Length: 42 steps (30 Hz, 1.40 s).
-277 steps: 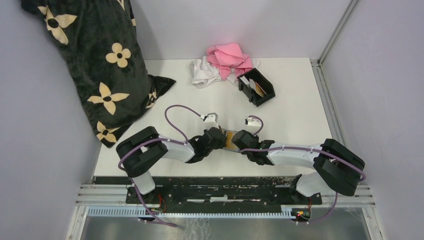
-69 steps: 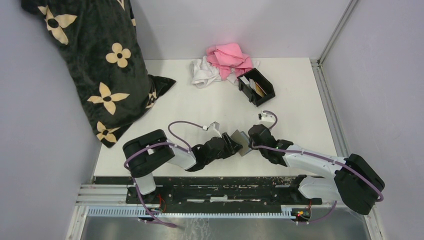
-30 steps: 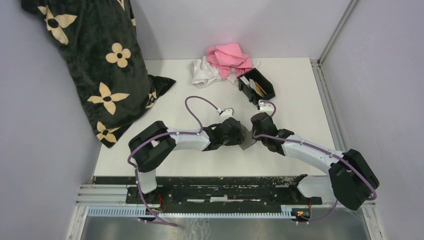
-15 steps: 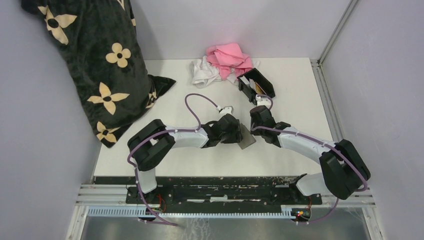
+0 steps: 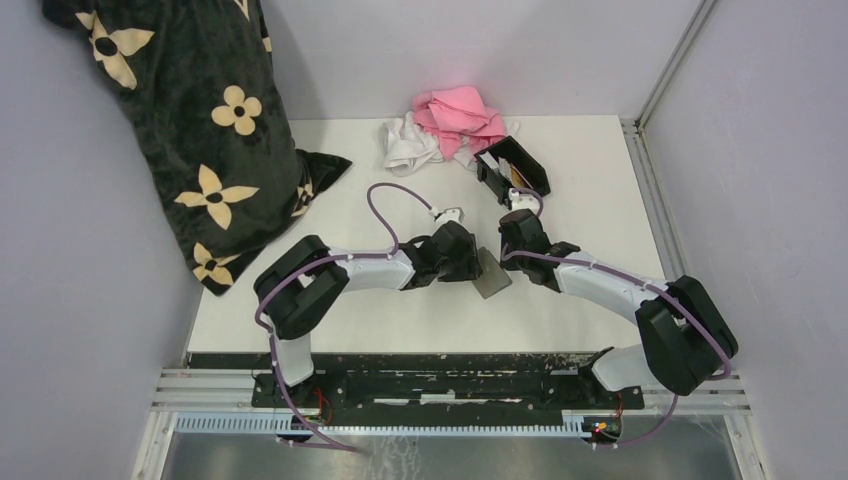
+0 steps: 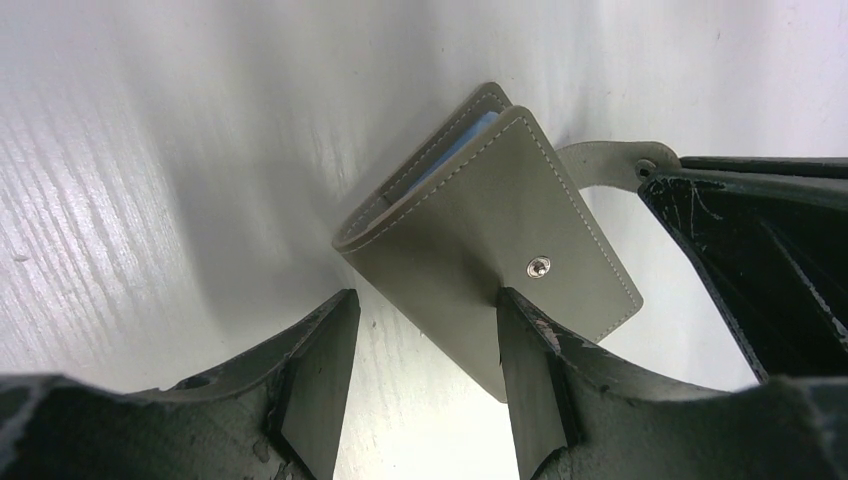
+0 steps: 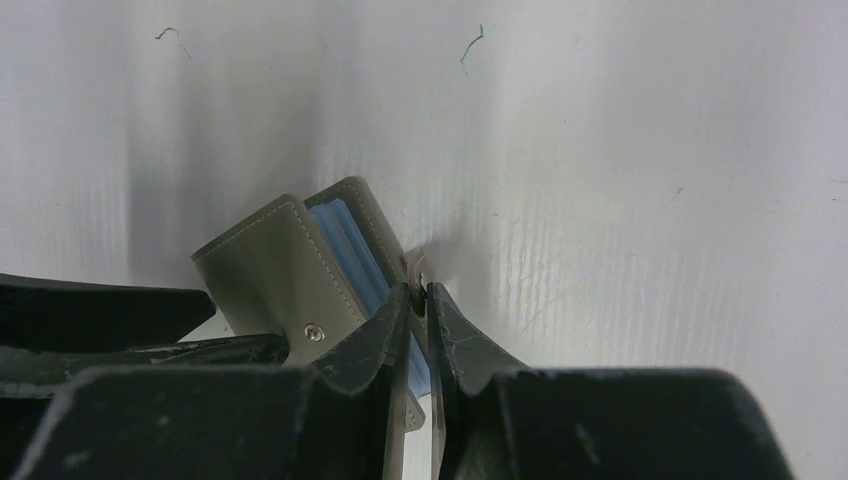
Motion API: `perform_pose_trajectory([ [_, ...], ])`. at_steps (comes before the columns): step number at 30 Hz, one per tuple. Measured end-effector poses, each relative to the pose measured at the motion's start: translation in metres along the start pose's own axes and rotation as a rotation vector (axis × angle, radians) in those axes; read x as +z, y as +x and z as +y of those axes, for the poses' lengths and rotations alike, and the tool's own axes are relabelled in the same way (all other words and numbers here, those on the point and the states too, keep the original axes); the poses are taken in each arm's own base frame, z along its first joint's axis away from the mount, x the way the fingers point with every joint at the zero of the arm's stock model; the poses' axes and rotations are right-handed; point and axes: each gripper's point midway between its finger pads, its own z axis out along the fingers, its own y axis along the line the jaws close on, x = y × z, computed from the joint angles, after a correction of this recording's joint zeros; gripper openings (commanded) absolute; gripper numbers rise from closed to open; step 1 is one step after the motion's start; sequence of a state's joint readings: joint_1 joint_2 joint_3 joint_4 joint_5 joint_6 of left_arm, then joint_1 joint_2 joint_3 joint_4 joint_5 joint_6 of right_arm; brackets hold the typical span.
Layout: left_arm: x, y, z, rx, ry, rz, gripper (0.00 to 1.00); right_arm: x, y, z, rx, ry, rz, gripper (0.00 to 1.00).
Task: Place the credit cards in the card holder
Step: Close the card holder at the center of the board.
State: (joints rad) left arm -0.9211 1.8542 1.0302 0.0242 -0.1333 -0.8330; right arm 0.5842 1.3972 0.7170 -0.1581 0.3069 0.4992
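The black card holder (image 5: pixel 537 172) stands at the back right of the table with a white card (image 5: pixel 490 160) and a tan card (image 5: pixel 515 178) in it. A grey folding wallet (image 5: pixel 490 275) lies mid-table between both grippers. My left gripper (image 6: pixel 425 300) is open, one fingertip (image 6: pixel 530 330) against the wallet (image 6: pixel 480 230). My right gripper (image 7: pixel 420 292) is shut on the wallet's snap strap (image 6: pixel 605 160). Light blue edges (image 7: pixel 350 250) show inside the fold; I cannot tell if they are cards.
A black blanket with tan flowers (image 5: pixel 200 130) fills the left side. Pink cloth (image 5: pixel 460 110) and white cloth (image 5: pixel 408 145) are bunched at the back beside the card holder. A metal rail (image 5: pixel 655 200) runs along the table's right edge.
The right gripper's jaws have narrowed onto the wallet's strap, and its wrist has shifted a little toward the back. The left gripper stays open at the wallet.
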Motion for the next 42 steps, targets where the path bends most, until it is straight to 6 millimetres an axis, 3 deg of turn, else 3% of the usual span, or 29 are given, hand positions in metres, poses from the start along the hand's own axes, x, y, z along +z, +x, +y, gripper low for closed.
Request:
perform_pose_trajectory([
  [10, 0.007, -0.008, -0.001, 0.007, -0.021, 0.013, 0.62, -0.001, 0.002, 0.010, 0.001, -0.052, 0.018, 0.02],
  [42, 0.023, -0.020, -0.008, 0.009, -0.042, 0.011, 0.61, 0.002, 0.021, 0.034, -0.034, -0.141, 0.096, 0.01],
])
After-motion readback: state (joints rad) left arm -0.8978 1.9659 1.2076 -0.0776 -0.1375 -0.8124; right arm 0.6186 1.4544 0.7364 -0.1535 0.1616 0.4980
